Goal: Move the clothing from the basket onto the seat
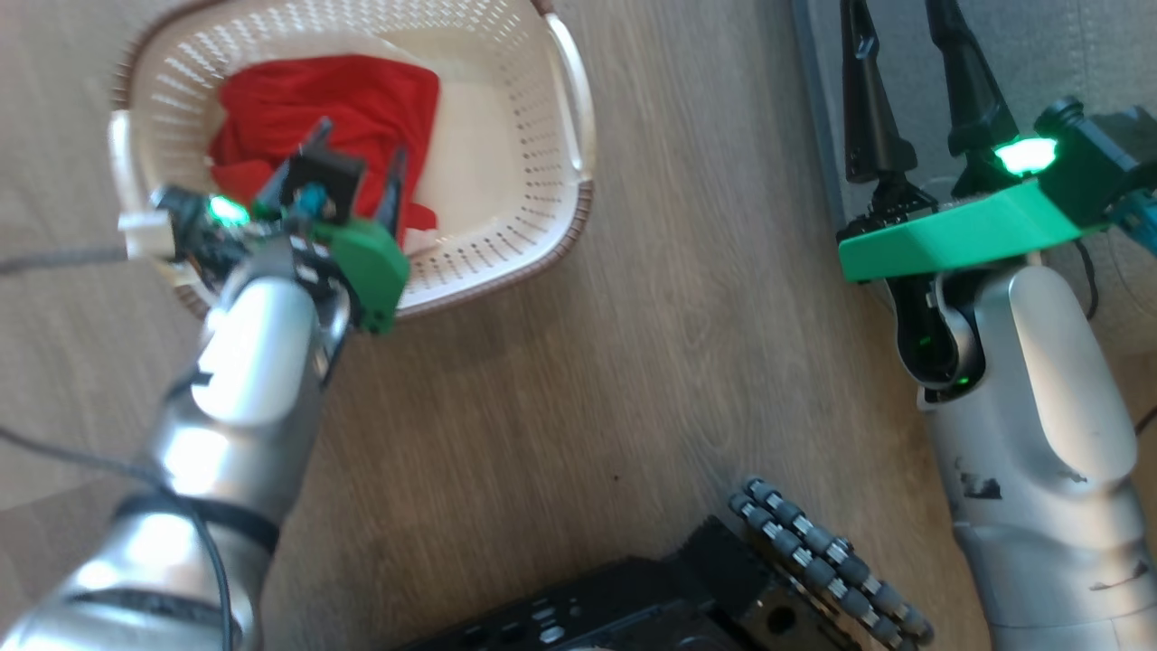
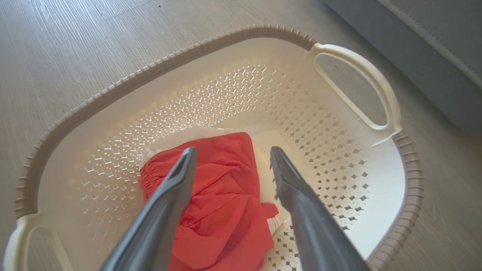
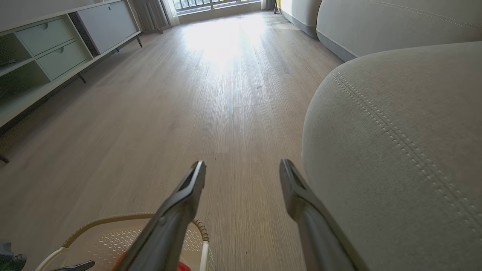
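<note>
The cream basket [image 1: 560,117] stands on the wooden floor with the red clothing [image 1: 316,108] bunched in its left half. My left gripper [image 1: 357,154] reaches down into the basket, open. In the left wrist view the left gripper [image 2: 233,154] hovers over the clothing [image 2: 222,195]: one finger lies across the red fabric, the other over the basket's bare bottom beside the perforated wall [image 2: 263,94]. A white edge peeks from under the red. My right gripper [image 1: 904,54] is open and empty at the edge of the grey seat [image 1: 1039,45]. In the right wrist view the right gripper [image 3: 243,165] points along the floor beside the seat [image 3: 395,150].
My black base with its roller wheel [image 1: 813,561] sits at the bottom. A low cabinet with drawers [image 3: 56,49] lines the left wall and another sofa section [image 3: 376,22] stands farther back. The basket rim [image 3: 113,226] lies to the left of the right gripper's fingers.
</note>
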Robot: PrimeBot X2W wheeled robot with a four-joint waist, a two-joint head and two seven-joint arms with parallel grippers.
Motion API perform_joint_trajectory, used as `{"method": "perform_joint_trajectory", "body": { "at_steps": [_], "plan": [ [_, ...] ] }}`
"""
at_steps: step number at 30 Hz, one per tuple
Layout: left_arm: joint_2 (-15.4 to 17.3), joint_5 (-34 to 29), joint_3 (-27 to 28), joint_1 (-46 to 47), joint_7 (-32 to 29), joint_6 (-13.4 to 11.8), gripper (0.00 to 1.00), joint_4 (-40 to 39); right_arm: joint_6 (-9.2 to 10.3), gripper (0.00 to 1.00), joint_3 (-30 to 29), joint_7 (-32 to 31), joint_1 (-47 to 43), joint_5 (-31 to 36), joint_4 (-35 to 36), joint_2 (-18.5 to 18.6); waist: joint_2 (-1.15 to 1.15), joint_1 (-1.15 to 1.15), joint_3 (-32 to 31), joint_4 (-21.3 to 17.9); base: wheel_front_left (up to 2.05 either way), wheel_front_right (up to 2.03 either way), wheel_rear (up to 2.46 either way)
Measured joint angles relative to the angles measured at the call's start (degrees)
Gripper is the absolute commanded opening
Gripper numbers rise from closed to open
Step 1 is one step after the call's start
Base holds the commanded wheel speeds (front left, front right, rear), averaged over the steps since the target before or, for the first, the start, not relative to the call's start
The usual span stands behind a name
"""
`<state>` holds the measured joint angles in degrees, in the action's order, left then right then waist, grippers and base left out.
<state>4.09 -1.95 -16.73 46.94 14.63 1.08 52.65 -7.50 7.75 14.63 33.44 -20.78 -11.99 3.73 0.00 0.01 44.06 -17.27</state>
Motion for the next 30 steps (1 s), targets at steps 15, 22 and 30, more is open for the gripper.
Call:
{"method": "perform_joint_trajectory", "body": {
  "at_steps": [15,22,30],
  "plan": [
    [1.46,-7.75,-7.03,14.66,-11.40,-4.33,1.00,19.13,0.00,1.00,3.61,0.01,1.31,-4.74,0.82,-0.25,0.00,-0.01,4.76,-4.50,0.00,0.00,0.00],
    [1.93,-11.07,-11.28,17.91,-16.00,-4.22,1.00,20.76,-0.01,1.00,5.22,0.01,1.30,-6.68,1.33,-0.32,0.00,-0.01,5.95,-6.26,0.00,0.00,0.00],
    [4.45,-14.58,-15.57,21.06,-23.35,-2.38,1.00,21.54,0.00,1.00,6.72,0.01,1.32,-9.87,2.30,-0.49,0.00,-0.01,8.78,-8.94,0.00,0.00,0.00]
  ]
}}
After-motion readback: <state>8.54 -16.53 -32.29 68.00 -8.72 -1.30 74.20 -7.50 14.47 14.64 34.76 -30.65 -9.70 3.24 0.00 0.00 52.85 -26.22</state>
